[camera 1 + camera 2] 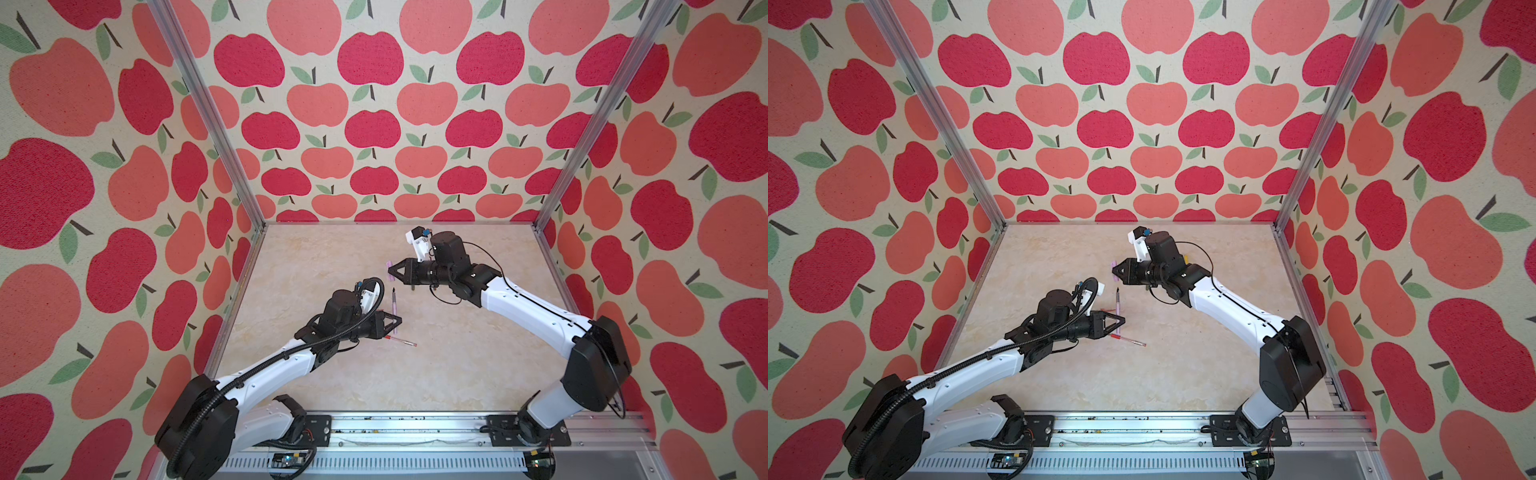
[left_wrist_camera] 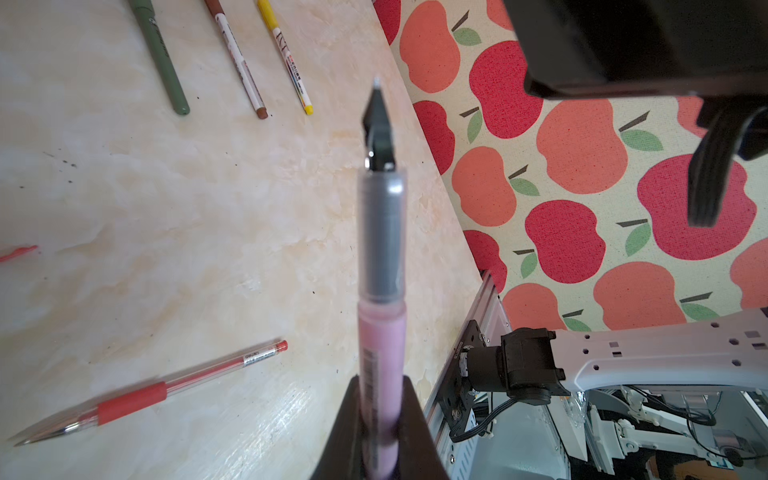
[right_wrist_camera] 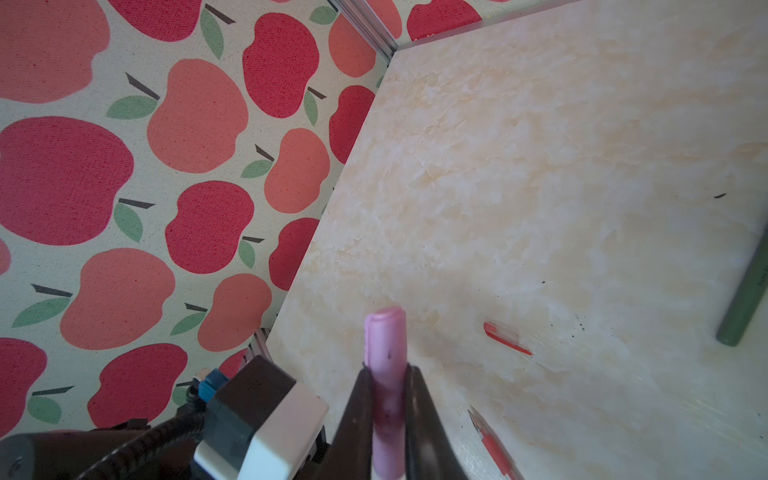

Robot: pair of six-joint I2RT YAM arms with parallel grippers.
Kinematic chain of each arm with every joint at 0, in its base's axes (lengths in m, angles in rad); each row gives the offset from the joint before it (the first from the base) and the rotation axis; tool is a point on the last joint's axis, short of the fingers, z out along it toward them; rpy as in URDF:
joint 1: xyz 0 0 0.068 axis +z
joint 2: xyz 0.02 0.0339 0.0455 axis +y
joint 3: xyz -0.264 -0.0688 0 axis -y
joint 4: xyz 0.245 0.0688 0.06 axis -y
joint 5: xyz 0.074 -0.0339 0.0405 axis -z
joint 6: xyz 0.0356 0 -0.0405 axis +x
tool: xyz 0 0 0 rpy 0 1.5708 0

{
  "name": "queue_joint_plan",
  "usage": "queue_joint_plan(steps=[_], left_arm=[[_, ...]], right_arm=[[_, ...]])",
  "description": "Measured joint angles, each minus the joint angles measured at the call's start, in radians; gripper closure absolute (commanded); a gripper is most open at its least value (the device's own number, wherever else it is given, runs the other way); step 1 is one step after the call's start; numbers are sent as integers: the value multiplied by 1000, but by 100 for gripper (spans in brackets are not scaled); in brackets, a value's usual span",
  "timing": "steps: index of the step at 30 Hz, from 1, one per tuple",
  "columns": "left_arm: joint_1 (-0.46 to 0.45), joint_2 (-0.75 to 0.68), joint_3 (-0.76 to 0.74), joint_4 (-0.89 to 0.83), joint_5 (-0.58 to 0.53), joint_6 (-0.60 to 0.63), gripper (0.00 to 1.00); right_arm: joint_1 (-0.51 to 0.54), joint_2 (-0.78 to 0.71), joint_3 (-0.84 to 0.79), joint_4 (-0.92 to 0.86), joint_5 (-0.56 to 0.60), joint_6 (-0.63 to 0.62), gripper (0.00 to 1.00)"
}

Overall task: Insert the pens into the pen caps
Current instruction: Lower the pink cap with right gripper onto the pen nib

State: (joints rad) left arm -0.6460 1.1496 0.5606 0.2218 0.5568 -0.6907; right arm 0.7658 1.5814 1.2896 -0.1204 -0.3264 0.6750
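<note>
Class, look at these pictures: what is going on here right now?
The left gripper is shut on the pink pen, its bare nib pointing out ahead. The right gripper is shut on the lilac cap. The two are held apart above the table, so the pen is not yet capped. A red pen and a red cap lie loose on the table.

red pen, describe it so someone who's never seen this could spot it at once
On the marbled tabletop, find the left gripper, shut on the pink pen. Just nearer the camera than that gripper, the red pen lies flat. Unlike the pink one, it has a clear barrel with a red grip.
</note>
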Motion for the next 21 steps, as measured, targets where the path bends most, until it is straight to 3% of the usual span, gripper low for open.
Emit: queue_joint_plan(steps=[21], left_arm=[[0,-2,0,0,-11,0,100]], right_arm=[[24,-5,-14,-14,52,-20,89]])
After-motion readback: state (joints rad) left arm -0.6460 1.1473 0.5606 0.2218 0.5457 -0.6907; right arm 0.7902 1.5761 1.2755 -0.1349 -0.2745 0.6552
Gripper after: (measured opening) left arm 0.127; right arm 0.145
